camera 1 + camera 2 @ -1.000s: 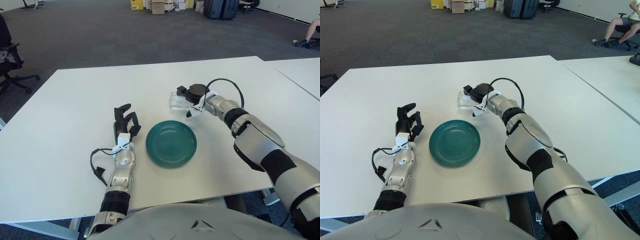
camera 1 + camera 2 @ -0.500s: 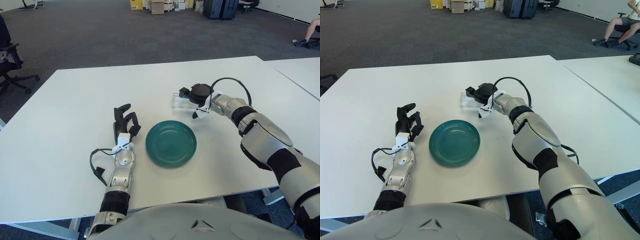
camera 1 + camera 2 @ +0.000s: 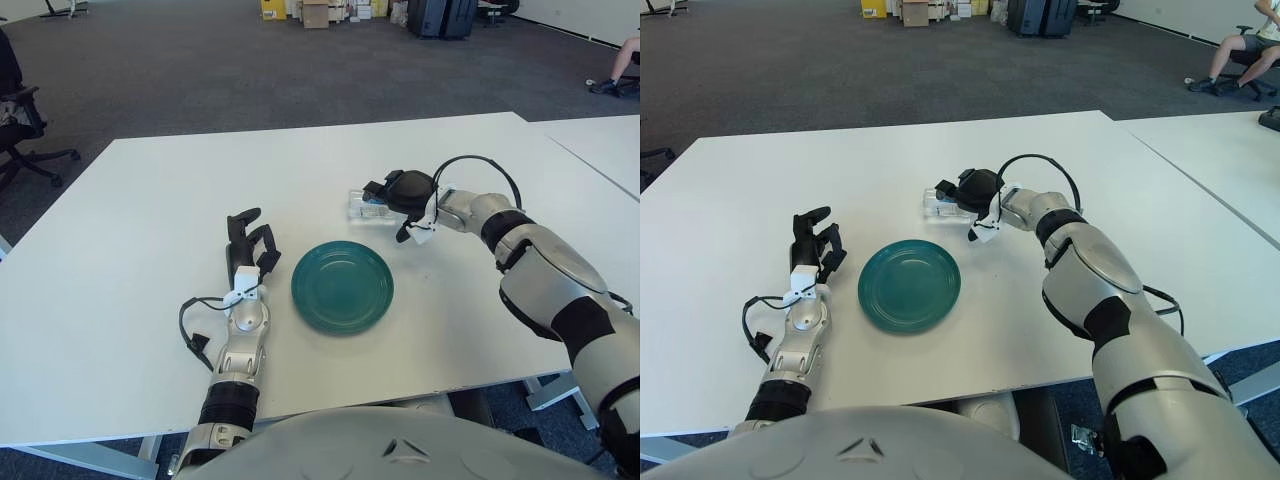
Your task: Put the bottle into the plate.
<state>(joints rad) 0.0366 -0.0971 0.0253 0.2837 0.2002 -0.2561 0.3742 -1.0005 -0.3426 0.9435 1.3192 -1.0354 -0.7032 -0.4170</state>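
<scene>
Left eye view: the right hand [image 3: 400, 192] curls its dark fingers [image 3: 377, 188] around a clear bottle [image 3: 362, 206] lying on its side on the white tabletop [image 3: 130, 200], toward the far edge and just beyond the teal plate [image 3: 342, 286]. Nothing sits in the plate, which lies near the middle of the tabletop. On the plate's left side, the left hand [image 3: 250, 245] shows fingers loosely open, holding nothing.

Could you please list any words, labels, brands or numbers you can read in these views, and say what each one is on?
None can be read.
The clear bottle under the right hand: no legible label.
The green plate: plain.
The boxes on the far floor: print too small to read.
</scene>
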